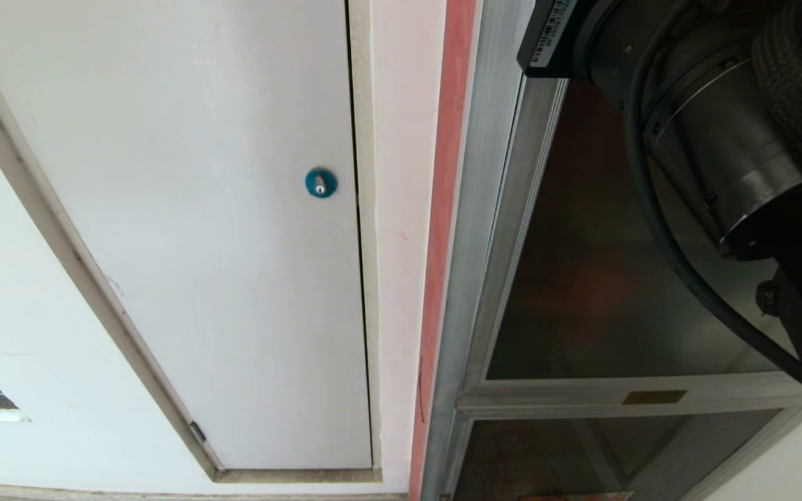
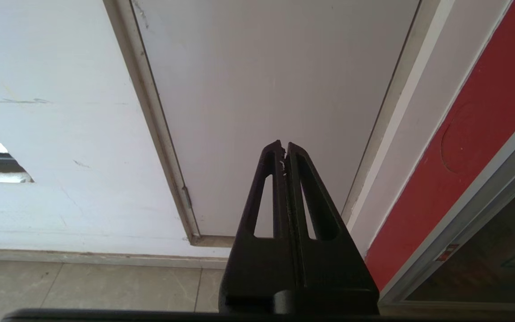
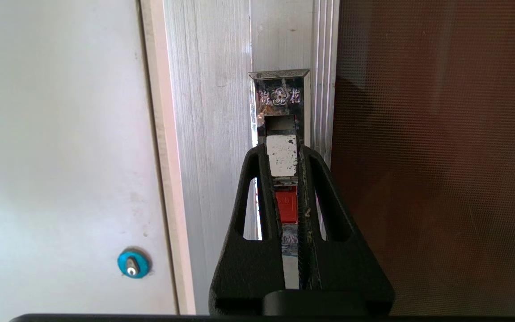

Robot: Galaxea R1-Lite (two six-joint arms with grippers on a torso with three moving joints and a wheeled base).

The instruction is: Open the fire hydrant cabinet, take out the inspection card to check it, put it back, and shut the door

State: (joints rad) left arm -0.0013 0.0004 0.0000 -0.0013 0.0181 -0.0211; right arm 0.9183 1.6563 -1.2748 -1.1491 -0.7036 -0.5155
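The right gripper (image 3: 289, 150) points at the recessed metal latch (image 3: 280, 129) in the frame of the fire hydrant cabinet (image 3: 208, 134), its fingers (image 3: 264, 188) a narrow gap apart, framing the latch's worn white pull; whether they grip it cannot be told. The latch plate bears stamped characters round a flower emblem, too small to read, above a red tab (image 3: 286, 203). The door (image 3: 436, 156) of dark tinted glass stands shut; the left gripper (image 2: 284, 147) hangs parked, fingers together, before the white flush panel (image 2: 275, 89) with its round blue lock (image 1: 320, 182).
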